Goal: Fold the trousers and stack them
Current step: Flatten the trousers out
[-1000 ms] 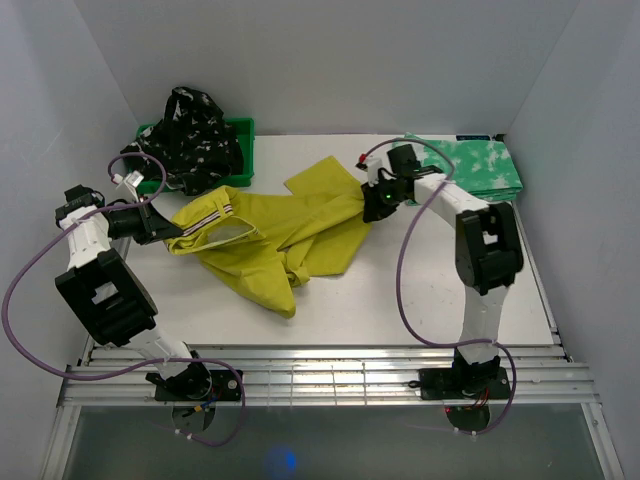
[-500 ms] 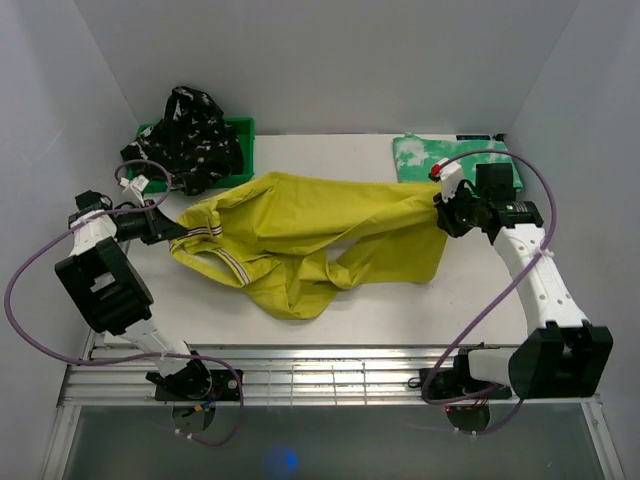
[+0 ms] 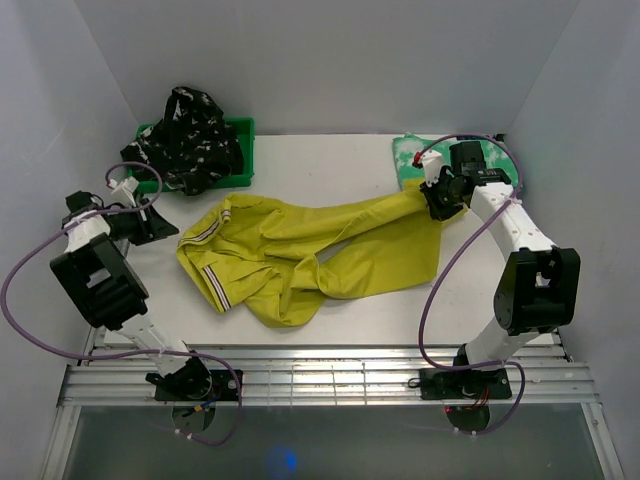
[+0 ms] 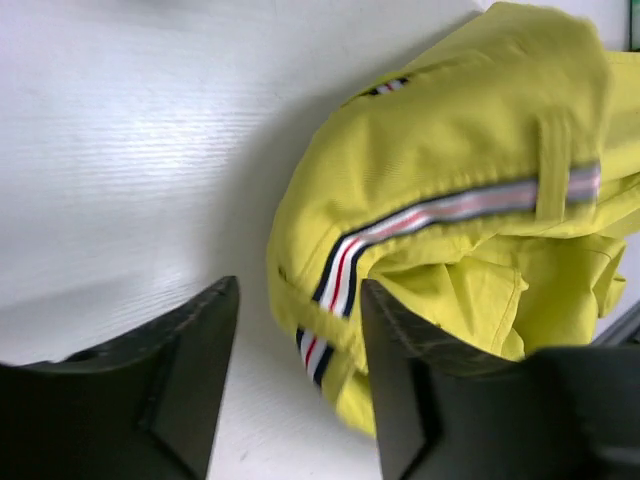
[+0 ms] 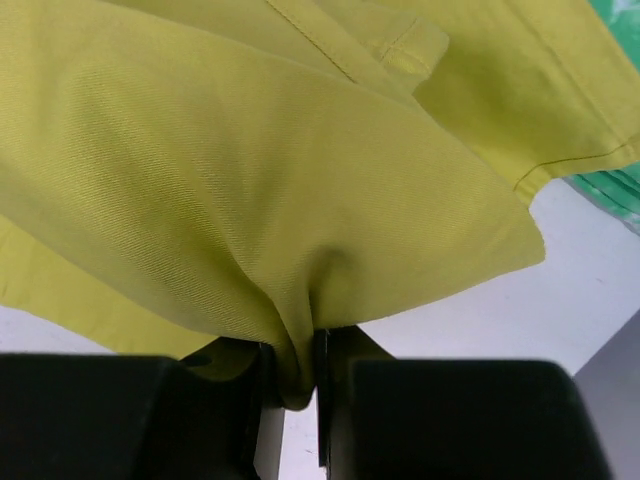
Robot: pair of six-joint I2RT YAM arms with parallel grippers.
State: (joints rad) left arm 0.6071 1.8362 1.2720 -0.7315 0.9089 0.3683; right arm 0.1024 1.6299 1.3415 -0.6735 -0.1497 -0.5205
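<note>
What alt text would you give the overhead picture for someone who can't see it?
Yellow trousers lie spread across a white table, one end pinched in the right gripper; the left gripper sits open just off the waistband. Black patterned trousers fill a green bin, back left.

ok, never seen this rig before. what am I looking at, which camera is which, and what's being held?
These are two robot arms bolted at the near edge of a white table, each ending in a two-finger gripper. The wide picture comes from a fixed camera above and behind them. The two close-ups come from a camera on each wrist. A yellow pair of trousers lies loosely spread on the table. A green-and-white pair lies far right, and a black patterned pair is heaped over a green bin far left. The right gripper pinches a fold at the yellow pair's right end. The left gripper is open beside the striped waistband, holding nothing.
</note>
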